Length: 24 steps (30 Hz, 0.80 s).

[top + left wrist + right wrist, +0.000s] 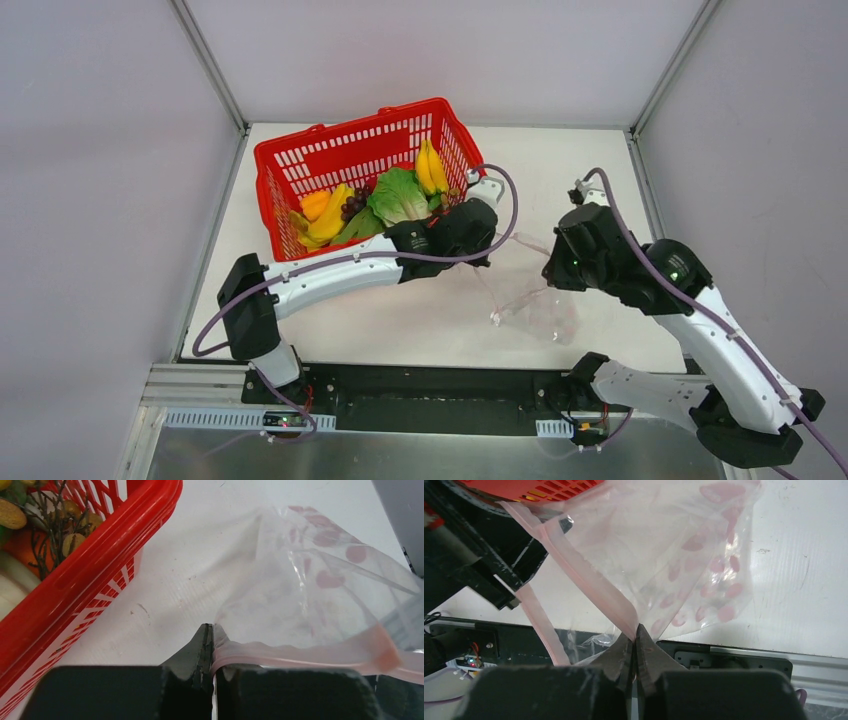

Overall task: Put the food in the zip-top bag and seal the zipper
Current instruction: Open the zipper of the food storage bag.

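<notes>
The clear zip-top bag (535, 305) with pink spots hangs between my two grippers, just right of the basket. My left gripper (212, 632) is shut on one end of the pink zipper (310, 655) at the bag's (310, 595) mouth. My right gripper (636, 632) is shut on the zipper (594, 580) further along; a second pink strip hangs to its left from my left gripper, so the bag's (684, 555) mouth gapes. The food is in the basket: lettuce (398, 195), bananas (430, 165), grapes (355, 203). From above, the left gripper (484, 258) and right gripper (552, 268) face each other.
The red mesh basket (330, 150) stands at the back left of the table, its rim (110, 555) close to my left gripper. The white table (560, 170) is walled at the back and both sides. A black and metal rail (744, 655) runs along the near edge.
</notes>
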Tool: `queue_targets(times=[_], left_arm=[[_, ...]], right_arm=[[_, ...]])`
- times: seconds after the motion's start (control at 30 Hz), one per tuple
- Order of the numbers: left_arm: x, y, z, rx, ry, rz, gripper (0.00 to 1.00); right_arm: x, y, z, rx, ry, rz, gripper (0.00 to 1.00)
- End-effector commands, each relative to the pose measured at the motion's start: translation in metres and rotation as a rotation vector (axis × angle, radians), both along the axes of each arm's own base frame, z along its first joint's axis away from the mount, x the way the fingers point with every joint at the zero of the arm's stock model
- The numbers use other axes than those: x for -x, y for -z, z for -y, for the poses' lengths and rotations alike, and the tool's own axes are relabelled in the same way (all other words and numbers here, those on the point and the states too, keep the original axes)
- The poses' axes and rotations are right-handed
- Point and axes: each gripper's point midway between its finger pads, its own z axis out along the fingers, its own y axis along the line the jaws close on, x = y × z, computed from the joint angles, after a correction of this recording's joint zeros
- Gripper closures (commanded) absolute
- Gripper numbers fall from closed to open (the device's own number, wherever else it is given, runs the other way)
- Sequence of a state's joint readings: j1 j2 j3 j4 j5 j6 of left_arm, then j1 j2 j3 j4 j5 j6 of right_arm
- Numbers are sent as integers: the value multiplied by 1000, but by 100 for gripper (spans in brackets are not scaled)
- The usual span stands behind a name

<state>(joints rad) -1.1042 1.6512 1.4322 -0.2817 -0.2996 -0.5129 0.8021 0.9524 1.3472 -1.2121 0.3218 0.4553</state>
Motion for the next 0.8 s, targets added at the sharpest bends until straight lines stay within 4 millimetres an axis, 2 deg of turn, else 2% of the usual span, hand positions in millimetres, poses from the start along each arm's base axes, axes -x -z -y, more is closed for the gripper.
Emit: queue_targets(times=[0.0, 0.07, 0.13, 0.27, 0.37, 0.63, 0.77], left_arm=[[-24, -1, -25, -91, -135, 54, 97], [-26, 1, -25, -108, -138, 52, 98], [-23, 0, -16, -88, -100, 45, 92], [-8, -20, 12, 46, 44, 29, 61], [-2, -34, 21, 99, 98, 29, 40], [20, -64, 14, 141, 215, 18, 22], [36, -88, 2, 182, 273, 43, 16]], right_arm=[[21, -23, 29, 47, 15, -16, 97], [21, -34, 29, 23, 26, 6, 97], [16, -36, 28, 22, 31, 33, 97], [2, -16, 20, 66, 52, 12, 98], [-13, -4, 12, 65, 84, 41, 98], [-45, 6, -2, 44, 139, 125, 97], [-54, 8, -12, 8, 135, 143, 97]])
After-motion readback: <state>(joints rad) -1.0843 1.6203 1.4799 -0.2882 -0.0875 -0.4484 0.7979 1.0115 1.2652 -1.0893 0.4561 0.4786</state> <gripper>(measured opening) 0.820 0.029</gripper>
